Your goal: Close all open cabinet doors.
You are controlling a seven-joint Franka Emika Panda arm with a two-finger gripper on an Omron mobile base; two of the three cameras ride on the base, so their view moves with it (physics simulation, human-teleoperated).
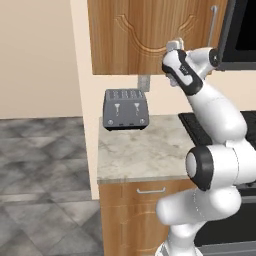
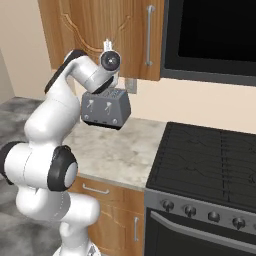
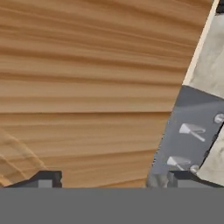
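The end effector [image 3: 105,177], at the bottom of the hand view, has its fingers spread before the cabinet door [image 1: 145,35]; the grey toaster [image 1: 125,110] stands on the surface [image 1: 145,155] below

No legible text, brand or number anywhere. The toaster [image 1: 125,110] front carries two small pale lever-like pictograms, no lettering. The stove [image 2: 210,165] knobs show no readable markings.
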